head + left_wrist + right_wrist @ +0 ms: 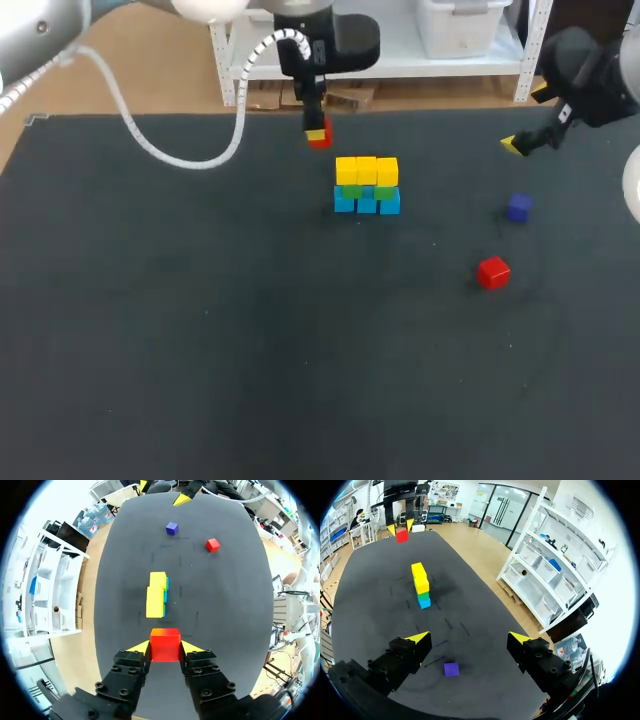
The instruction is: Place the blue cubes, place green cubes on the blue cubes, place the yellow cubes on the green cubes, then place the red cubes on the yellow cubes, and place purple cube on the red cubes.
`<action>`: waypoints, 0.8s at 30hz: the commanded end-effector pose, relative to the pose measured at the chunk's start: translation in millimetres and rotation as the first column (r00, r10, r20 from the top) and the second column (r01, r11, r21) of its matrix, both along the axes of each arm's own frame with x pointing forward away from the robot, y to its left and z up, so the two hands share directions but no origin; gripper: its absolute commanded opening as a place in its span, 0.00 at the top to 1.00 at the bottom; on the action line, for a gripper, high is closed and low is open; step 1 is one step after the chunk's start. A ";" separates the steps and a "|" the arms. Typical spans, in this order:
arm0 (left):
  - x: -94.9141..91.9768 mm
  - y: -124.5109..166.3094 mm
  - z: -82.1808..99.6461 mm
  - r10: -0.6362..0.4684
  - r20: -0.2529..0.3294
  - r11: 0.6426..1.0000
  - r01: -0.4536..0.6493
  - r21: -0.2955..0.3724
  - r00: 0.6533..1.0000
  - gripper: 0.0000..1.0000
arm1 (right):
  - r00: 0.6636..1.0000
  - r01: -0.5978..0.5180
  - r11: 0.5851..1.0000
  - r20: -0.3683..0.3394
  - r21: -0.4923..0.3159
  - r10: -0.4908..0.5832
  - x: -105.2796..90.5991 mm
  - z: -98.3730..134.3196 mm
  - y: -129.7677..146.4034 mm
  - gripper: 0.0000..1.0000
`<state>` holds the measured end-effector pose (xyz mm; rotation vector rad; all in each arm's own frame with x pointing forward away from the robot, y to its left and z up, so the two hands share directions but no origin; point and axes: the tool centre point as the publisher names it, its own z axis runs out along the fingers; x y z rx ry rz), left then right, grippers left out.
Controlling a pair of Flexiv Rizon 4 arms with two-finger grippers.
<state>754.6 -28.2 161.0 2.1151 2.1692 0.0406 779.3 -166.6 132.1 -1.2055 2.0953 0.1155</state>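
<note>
Off the left end of the stack (366, 186), left jaws grip a red cube (320, 139): seat it squarely on the yellow cubes (366, 170); right jaws stand wide, empty.

Dark table (200, 350): row of blue cubes (366, 203) nr ctr-rear; purple cube (518, 207), red cube (493, 272) to its right, sep.

A table (200, 350) covered in a dark grey matte sheet fills most of the head view, and its surface carries a few faint short lines. Past its far edge lies a tan, wood-toned floor (150, 70). A white shelf unit (400, 62) stands there with brown cardboard (345, 98) beneath it. In the right wrist view these open shelves run alongside the table, and dark-framed glass doors (492, 505) stand at the far end of the room. The light is bright and even, with soft shadows.
</note>
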 end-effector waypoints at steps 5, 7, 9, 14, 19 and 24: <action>7.7 -15.4 -4.8 -0.011 -0.024 1.000 0.012 0.019 1.000 1.00 | 1.000 0.004 1.000 0.001 -0.003 -0.004 -0.5 0.0 0.7 0.00; 7.5 -19.1 -5.8 -0.019 -0.026 1.000 0.019 0.005 0.999 1.00 | 1.000 0.004 1.000 0.001 -0.003 -0.004 -0.5 0.0 0.7 0.00; 6.0 -23.9 -8.8 -0.033 -0.029 0.999 0.032 -0.011 0.999 1.00 | 1.000 0.004 1.000 0.001 -0.003 -0.004 -0.5 0.0 0.7 0.00; 0.8 -37.0 -15.9 -0.083 -0.057 0.996 0.082 -0.021 0.995 1.00 | 1.000 0.004 1.000 0.001 -0.003 -0.004 -0.5 0.0 0.7 0.00; 6.4 -41.2 -23.3 -0.097 -0.078 0.994 0.100 0.035 0.992 1.00 | 1.000 0.004 1.000 0.001 -0.003 -0.004 -0.5 0.0 0.7 0.00; 15.5 -44.1 -19.5 -0.107 -0.081 0.992 0.111 0.054 0.991 1.00 | 1.000 0.004 1.000 0.001 -0.003 -0.004 -0.5 0.0 0.7 0.00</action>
